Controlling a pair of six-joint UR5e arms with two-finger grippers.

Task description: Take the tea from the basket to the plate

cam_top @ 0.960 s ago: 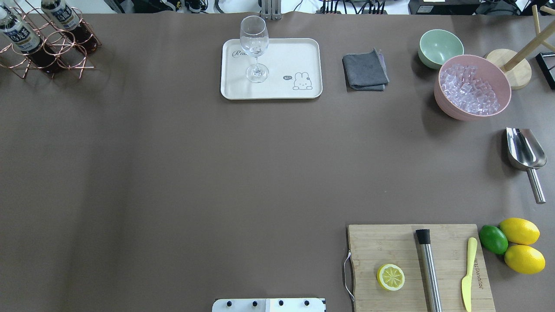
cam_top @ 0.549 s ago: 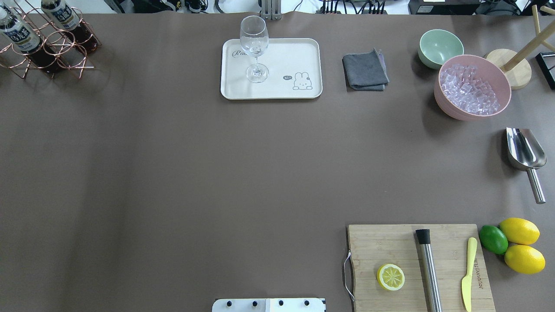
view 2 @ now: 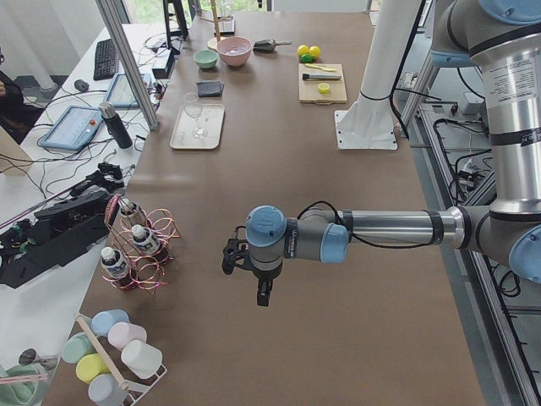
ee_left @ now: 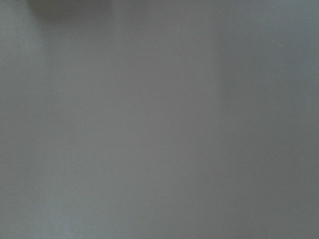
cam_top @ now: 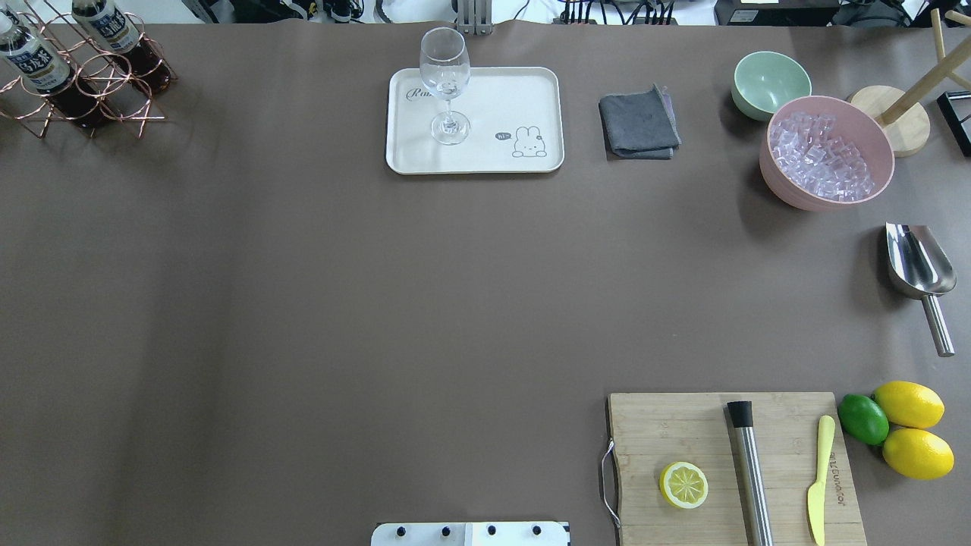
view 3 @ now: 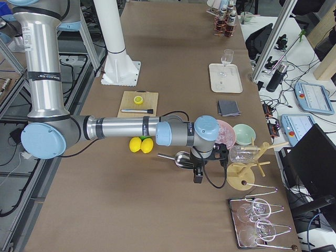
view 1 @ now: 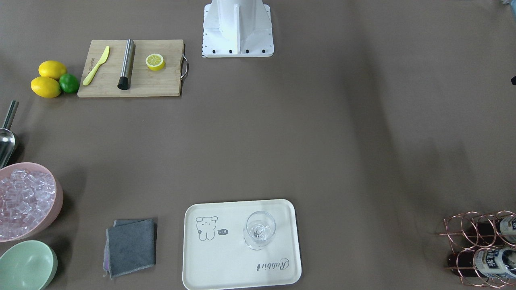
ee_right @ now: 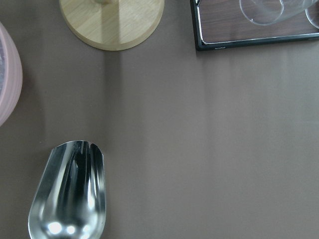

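Finding: the tea (cam_top: 114, 30) is in the basket (cam_top: 91, 85), one of several like bottles leaning in the ring cells. We cannot tell them apart.

The left fingers (view 2: 264, 294) hang over bare table (cam_top: 379, 303). The basket lies well apart from them, out toward the table's operator edge. The plate (cam_top: 485, 155) lies further off along that edge. The right fingers (view 3: 198, 176) are at the opposite end, well apart from all of it. We cannot tell whether either pair is parted or closed.

Handling, in our judgement:
- The bottle looks full, so it has some weight.
- The plastic wall is smooth and will yield somewhat.
- The cap and shoulder are the stiffest parts.

We advise taking hold on the upper body, above the ring, and drawing it out along the bottle's lean so the wire does not snag.

A stemmed glass (cam_top: 445, 83) stands on the plate. We judge it fragile; set the bottle down apart from it.
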